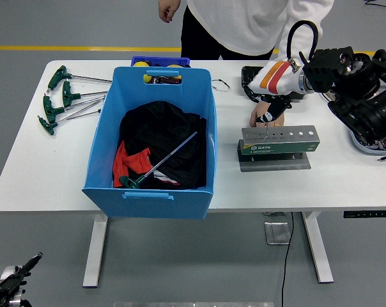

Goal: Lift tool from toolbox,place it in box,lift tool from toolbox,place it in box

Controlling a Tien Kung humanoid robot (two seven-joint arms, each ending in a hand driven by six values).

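Observation:
A grey metal tool rack point(279, 142) with a row of holes stands on the white table point(346, 179), right of the blue box point(151, 137). My right hand point(274, 96), white with orange stripes, hovers over the rack's left end. A person's bare hand point(259, 116) lies just under it, at the rack's left end. A thin shaft shows between that hand and the rack. The box holds black and red cloth and one green T-handle wrench point(160, 164). My left hand point(11, 281) rests low at the bottom left corner, below the table.
Several green T-handle wrenches point(62, 96) lie on the table left of the box. A dark blue tray point(160, 62) with yellow things stands behind the box. A black case point(252, 77) sits behind my right hand. The person in white stands at the far edge.

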